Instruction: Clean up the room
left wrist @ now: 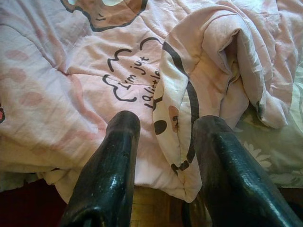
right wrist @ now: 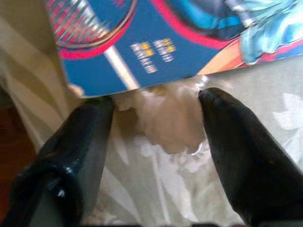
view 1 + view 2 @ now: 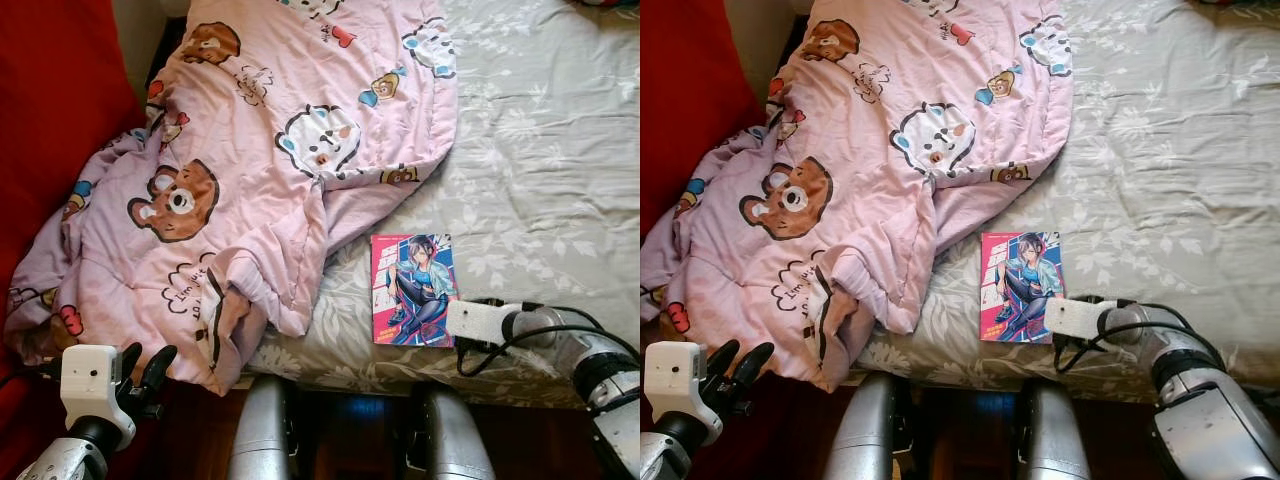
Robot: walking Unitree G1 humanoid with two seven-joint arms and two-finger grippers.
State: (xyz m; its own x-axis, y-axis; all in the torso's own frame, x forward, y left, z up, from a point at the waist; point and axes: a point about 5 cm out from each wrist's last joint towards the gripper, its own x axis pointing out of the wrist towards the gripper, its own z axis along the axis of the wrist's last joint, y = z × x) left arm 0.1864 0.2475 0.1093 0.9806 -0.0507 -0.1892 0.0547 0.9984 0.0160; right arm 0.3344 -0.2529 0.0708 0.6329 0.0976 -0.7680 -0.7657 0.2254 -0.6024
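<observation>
A: Left eye view first: a pink cartoon blanket [image 3: 250,160] lies rumpled over the left half of the bed [image 3: 560,150], its corner hanging off the near edge. A comic book [image 3: 413,289] lies flat on the grey floral sheet, just right of the blanket's folds, near the bed's edge.

B: And the grippers?

A: The left gripper [image 3: 147,365] hovers high by the blanket's hanging corner, fingers spread. The right gripper [image 3: 455,322] sits at the book's lower right corner.

B: Right eye view?

A: Same scene, with red fabric [image 3: 685,90] at far left.

B: Left wrist view?

A: Two black fingers [image 1: 111,170] parted, pointing at the blanket's folded hem, not touching it.

B: Right wrist view?

A: Fingers [image 2: 236,151] wide apart, tips right at the book's bottom edge, a clear crumpled bit [image 2: 165,118] on the sheet between them.
</observation>
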